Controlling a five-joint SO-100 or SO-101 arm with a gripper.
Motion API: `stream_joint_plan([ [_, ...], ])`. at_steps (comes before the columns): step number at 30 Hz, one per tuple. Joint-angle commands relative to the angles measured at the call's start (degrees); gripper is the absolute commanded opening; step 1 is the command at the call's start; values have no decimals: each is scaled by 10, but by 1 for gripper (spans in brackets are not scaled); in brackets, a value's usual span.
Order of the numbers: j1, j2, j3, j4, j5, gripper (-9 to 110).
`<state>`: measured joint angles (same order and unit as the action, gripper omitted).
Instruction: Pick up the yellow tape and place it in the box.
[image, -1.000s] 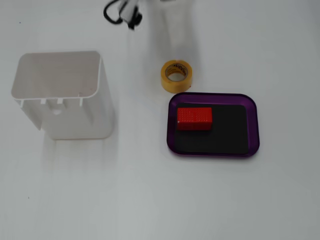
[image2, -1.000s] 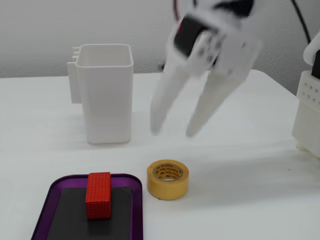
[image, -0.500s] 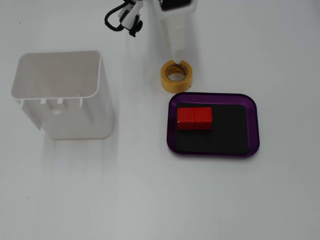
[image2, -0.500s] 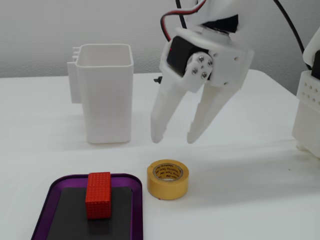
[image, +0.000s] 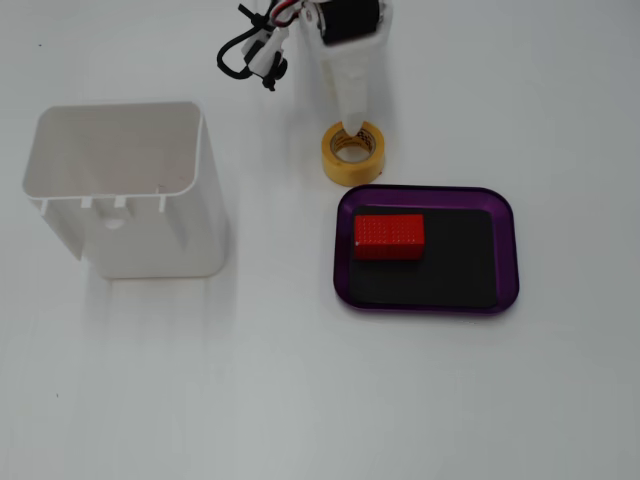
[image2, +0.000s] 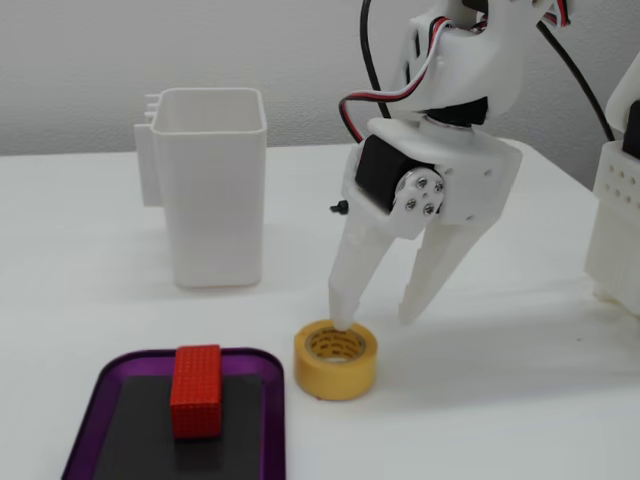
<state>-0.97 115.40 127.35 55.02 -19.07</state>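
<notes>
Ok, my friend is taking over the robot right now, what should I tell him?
Gripper: open, holding nothing, one fingertip at the top of the tape, the other past its far side.
Tape: standing on the table right next to the purple box, not in it.
Box: has a red block inside, the rest is free.
Done: the gripper is down at the tape.
Left: grab the tape, lift it, drop it in the box. The white container is not the target.

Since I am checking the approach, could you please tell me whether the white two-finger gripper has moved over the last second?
Yes. The gripper has come down toward the yellow tape roll, jaws open.
</notes>
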Motion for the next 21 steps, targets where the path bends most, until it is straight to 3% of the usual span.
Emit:
stream_joint_plan([
  [1,1,-23,-3,-20,-1,17],
  [10,-2,-159,-8,-73,1,12],
  [13,-5,-160,-12,-69,4,-1],
  [21,-43,-47,-98,24,37,-1],
])
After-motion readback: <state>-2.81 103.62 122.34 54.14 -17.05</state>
